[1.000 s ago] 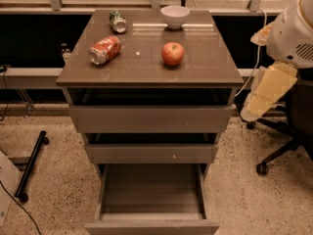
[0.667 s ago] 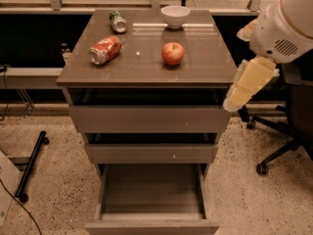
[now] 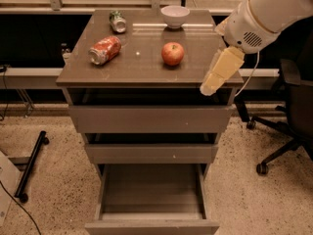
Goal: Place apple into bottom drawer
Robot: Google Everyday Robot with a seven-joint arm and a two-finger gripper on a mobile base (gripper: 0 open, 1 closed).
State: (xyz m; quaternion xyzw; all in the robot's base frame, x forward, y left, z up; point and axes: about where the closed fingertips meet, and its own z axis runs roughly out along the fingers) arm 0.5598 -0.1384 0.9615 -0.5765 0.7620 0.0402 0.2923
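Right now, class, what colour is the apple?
Apple: red, yellowish patches, camera view; gripper hangs to its right.

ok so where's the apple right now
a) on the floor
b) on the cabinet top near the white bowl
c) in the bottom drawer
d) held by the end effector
B: the apple sits on the cabinet top in front of the white bowl. The end effector hangs by the top's right front corner, apart from it, and the bottom drawer is pulled out with no apple in it.
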